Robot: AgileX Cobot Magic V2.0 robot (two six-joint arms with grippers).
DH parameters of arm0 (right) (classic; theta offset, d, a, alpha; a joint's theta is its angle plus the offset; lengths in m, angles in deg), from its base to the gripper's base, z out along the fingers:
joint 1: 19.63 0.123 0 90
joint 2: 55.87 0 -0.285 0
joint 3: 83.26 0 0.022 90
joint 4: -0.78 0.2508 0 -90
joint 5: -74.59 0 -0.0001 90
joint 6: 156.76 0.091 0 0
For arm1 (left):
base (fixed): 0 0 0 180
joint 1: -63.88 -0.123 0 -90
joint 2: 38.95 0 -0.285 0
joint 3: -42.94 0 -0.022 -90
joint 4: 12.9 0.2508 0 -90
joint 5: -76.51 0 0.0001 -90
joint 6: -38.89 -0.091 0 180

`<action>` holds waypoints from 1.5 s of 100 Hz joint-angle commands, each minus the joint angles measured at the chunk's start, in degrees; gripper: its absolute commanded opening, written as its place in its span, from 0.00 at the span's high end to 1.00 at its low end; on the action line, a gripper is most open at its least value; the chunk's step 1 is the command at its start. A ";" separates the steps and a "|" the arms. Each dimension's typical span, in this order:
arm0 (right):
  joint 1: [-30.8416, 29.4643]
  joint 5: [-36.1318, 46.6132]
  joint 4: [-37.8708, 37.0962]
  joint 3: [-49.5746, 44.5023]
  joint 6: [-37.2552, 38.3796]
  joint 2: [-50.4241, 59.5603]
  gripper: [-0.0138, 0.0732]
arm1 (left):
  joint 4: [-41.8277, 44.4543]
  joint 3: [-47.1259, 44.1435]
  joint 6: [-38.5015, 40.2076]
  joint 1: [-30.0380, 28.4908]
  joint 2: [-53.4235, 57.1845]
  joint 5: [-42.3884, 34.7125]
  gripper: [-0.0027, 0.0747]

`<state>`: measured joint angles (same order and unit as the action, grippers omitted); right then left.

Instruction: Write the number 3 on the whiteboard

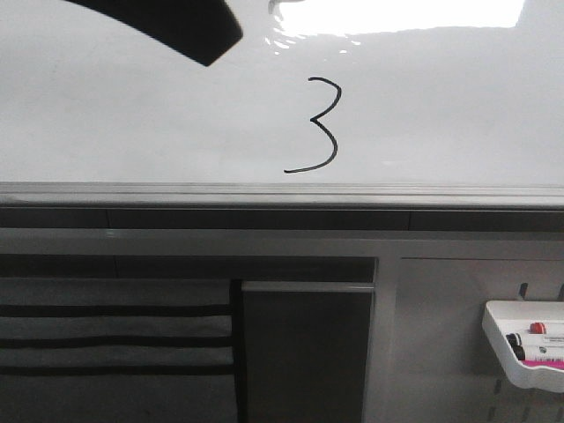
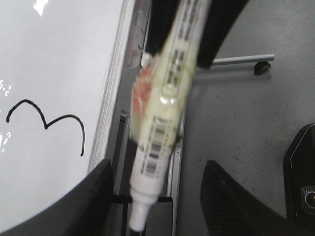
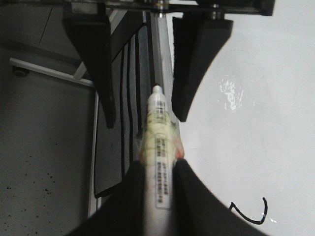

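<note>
A thin black number 3 [image 1: 319, 123] with a long tail is drawn on the glossy whiteboard [image 1: 132, 123], above its grey edge rail [image 1: 264, 192]. It also shows in the left wrist view [image 2: 45, 127], and part of it in the right wrist view [image 3: 248, 216]. My right gripper [image 3: 157, 164] is shut on a white marker [image 3: 160, 147] beside the board's edge. My left gripper [image 2: 157, 167] is open, its fingers wide on either side of the marker [image 2: 162, 123] without touching it. The marker's tip is off the board.
A small white tray [image 1: 529, 370] with several markers hangs at the lower right below the board. A dark curved shape [image 1: 167, 22] crosses the board's top left. Below the rail are dark panels, then grey floor with a castor rail [image 2: 241, 60].
</note>
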<state>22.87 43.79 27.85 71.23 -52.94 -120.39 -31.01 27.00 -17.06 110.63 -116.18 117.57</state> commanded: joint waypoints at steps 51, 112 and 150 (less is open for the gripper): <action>0.11 2.69 2.28 1.71 -0.67 -1.10 0.84 | 3.00 2.70 0.14 1.25 0.13 -3.94 0.49; 0.11 3.07 5.52 1.60 -0.67 -1.22 0.84 | 2.81 2.70 0.14 1.25 0.13 -4.04 0.89; 0.11 2.78 5.52 1.60 -0.41 -2.39 0.79 | 2.02 2.70 0.38 1.25 0.13 -4.04 0.99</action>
<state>22.91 44.28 31.87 71.23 -53.19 -123.04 -26.54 27.67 -17.87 111.58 -117.28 118.24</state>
